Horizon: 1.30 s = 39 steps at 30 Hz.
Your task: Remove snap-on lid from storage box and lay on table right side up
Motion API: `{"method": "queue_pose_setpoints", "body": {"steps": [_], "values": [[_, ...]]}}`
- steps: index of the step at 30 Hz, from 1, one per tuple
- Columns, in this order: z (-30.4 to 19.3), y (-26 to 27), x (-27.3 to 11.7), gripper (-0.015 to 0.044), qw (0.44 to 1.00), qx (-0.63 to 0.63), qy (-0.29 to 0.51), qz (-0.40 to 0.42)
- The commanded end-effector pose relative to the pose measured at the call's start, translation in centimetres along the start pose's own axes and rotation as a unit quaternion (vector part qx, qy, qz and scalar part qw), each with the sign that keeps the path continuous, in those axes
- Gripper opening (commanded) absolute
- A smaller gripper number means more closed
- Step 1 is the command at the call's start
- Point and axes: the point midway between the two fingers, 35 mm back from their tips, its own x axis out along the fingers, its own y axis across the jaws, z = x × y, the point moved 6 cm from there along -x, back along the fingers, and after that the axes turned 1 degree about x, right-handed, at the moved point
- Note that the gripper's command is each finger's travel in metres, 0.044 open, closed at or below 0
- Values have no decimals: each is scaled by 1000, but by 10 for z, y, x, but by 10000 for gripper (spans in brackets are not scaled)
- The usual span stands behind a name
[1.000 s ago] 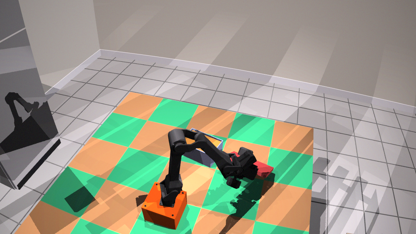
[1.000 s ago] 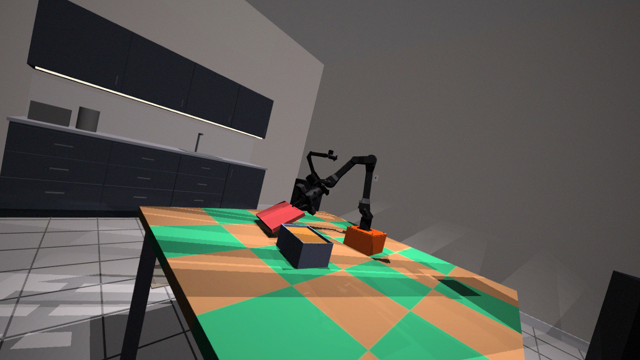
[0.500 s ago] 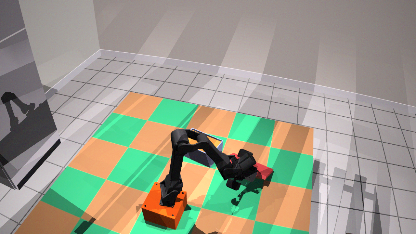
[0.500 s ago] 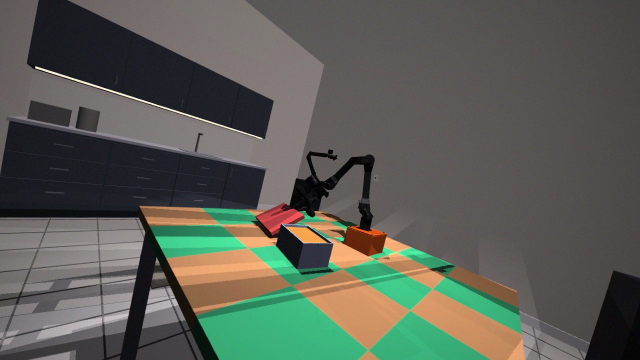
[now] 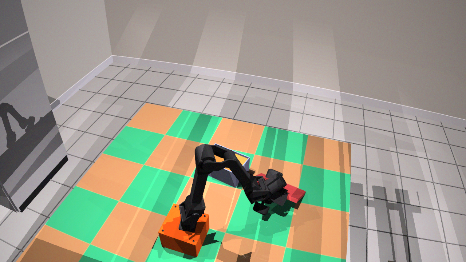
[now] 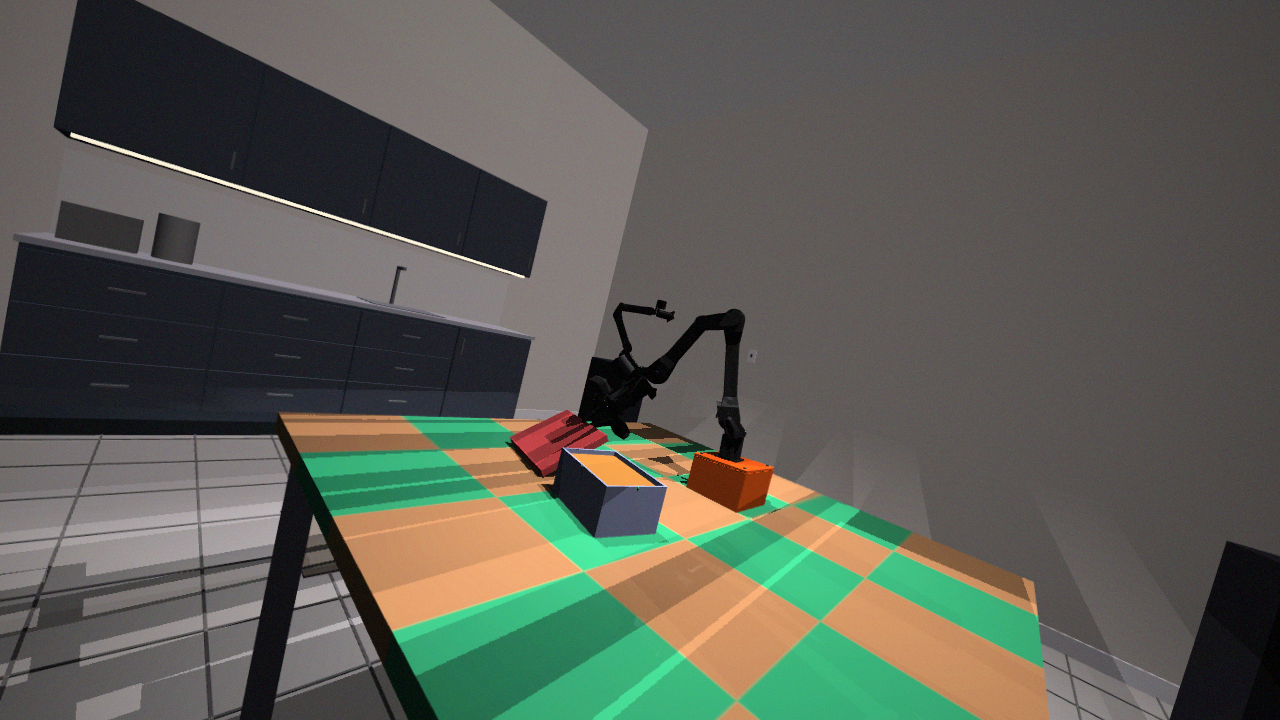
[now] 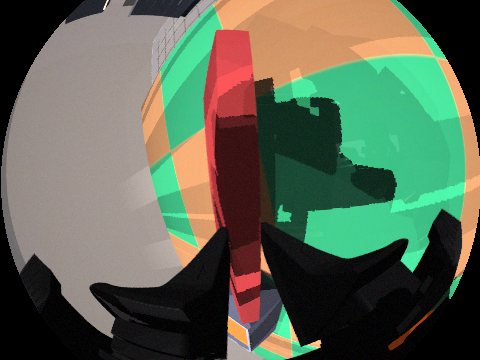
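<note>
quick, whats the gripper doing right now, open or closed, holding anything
Gripper: closed on the red lid, which is tilted, not flat.

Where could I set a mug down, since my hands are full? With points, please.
Likely between the box (image 6: 631, 512) and the table's near edge in the exterior view. It is crowded where the gripper (image 7: 243, 231) holds the tilted red lid (image 5: 295, 193) (image 6: 547, 440) (image 7: 235, 175) beside the box.

Your top view looks steeply down from high over the checkered table (image 5: 130, 179) (image 6: 698, 591) (image 7: 370, 150), your exterior view faces the arm (image 5: 198, 182) (image 6: 731, 358) low across that tabletop from farther off, sharing both with it, and your wrist view peers close between the gripper's fingertips.
</note>
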Motion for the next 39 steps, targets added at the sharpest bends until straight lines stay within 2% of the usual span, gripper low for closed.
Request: {"method": "queue_pose_setpoints", "body": {"steps": [1,39], "values": [[-1,-2,2,0,1000,-2,2,3],[-1,-26,22,0,1000,-2,2,2]]}}
